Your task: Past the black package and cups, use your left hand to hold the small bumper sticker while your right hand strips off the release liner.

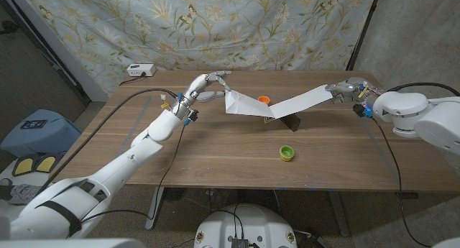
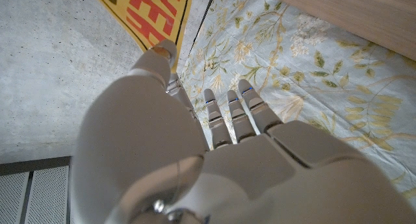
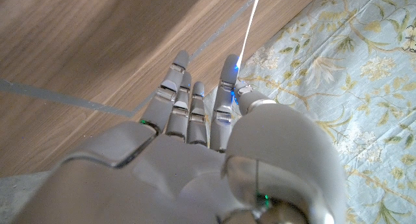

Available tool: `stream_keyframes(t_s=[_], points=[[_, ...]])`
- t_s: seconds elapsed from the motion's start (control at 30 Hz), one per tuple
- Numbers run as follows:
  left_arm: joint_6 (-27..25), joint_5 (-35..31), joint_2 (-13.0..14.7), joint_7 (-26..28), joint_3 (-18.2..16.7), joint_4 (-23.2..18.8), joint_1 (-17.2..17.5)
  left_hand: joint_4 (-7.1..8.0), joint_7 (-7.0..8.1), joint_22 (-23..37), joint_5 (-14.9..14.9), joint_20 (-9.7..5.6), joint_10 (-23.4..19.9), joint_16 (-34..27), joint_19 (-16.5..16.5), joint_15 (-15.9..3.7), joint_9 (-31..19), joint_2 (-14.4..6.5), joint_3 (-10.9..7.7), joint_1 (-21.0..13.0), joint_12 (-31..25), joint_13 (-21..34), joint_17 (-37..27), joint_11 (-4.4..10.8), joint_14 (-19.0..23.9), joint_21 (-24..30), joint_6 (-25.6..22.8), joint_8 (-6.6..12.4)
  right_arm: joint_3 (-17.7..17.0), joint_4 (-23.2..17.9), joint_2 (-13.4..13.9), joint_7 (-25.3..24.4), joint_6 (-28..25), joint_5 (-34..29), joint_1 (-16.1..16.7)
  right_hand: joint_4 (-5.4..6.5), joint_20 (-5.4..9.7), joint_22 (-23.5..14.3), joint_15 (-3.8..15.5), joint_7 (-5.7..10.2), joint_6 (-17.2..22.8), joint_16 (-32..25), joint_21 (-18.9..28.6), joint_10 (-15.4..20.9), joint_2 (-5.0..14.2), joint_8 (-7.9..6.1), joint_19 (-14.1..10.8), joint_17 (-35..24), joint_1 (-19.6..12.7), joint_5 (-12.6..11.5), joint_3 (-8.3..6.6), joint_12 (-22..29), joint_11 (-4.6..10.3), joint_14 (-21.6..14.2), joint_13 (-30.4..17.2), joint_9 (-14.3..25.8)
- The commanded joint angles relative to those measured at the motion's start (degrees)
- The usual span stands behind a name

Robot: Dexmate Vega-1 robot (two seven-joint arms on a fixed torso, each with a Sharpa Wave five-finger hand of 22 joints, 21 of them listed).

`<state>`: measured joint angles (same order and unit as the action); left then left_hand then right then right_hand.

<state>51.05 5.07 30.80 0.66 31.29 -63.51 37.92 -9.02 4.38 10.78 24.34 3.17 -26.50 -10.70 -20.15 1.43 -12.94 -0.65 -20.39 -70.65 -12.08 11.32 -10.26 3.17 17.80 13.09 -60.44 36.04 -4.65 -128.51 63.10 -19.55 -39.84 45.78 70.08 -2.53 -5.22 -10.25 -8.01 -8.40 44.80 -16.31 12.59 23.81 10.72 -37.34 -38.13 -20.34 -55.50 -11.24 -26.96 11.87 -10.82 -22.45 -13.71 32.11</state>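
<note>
Head view: left hand (image 1: 208, 85) fingers pinch sticker (image 1: 243, 104); right hand (image 1: 346, 90) fingers grip liner (image 1: 302, 103).

Left robot hand (image 1: 210, 85) raised, arm extended forward, fingers pinched on the sticker. Right robot hand (image 1: 343, 90) raised at arm's reach, fingers likewise pinched on the white liner.

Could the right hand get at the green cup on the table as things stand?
Probably not right away. The right hand pinches the white liner, stretched toward the left hand. The green cup sits in open table nearer the robot, with nothing around it, so the path looks free once the liner is released.
</note>
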Motion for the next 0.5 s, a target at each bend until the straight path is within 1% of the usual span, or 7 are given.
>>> stream_keyframes(t_s=[0.03,0.2,0.5], points=[[-1.72,-0.4,2.25,1.74,-1.35,-4.1,2.53,0.14,-0.25,0.22,0.28,0.26,-0.12,0.04,0.25,0.06,-0.25,-0.13,-0.5,0.39,0.06,0.31,-0.11,-0.17,-0.39,0.0,-0.23,0.36,1.12,0.17,0.65,0.23,0.61,-0.07,-0.73,0.0,0.21,-0.21,0.41,0.16,-0.13,0.0,0.22,0.2,0.05,-0.56,0.22,-0.28,0.49,-0.16,-0.46,-0.07,0.2,-0.02,-0.22,0.2],[-1.97,-0.4,3.01,2.19,-1.77,-5.17,3.33,0.14,-0.08,0.22,0.3,0.2,-0.11,0.02,0.25,0.03,-0.27,-0.12,-0.53,0.41,0.06,0.31,-0.11,-0.13,-0.36,0.01,-0.25,0.4,1.57,-0.07,0.74,0.02,0.53,0.1,-1.01,-0.02,0.18,-0.21,0.38,0.19,-0.13,0.03,0.25,0.21,0.0,-0.58,0.17,-0.26,0.5,-0.16,-0.48,-0.07,0.19,-0.07,-0.22,0.12],[-2.78,-0.45,4.3,3.02,-2.6,-7.03,4.61,0.11,-0.37,0.22,0.31,0.22,-0.06,0.04,0.27,0.0,-0.19,-0.08,-0.55,0.38,0.07,0.31,-0.1,-0.14,-0.4,0.01,-0.26,0.4,2.6,-0.09,0.75,-0.6,0.39,0.34,-1.71,-0.03,0.15,-0.21,0.34,0.11,-0.3,0.09,0.23,0.19,-0.02,-0.63,0.24,-0.29,0.52,-0.15,-0.49,-0.1,0.19,-0.05,-0.21,0.13]])
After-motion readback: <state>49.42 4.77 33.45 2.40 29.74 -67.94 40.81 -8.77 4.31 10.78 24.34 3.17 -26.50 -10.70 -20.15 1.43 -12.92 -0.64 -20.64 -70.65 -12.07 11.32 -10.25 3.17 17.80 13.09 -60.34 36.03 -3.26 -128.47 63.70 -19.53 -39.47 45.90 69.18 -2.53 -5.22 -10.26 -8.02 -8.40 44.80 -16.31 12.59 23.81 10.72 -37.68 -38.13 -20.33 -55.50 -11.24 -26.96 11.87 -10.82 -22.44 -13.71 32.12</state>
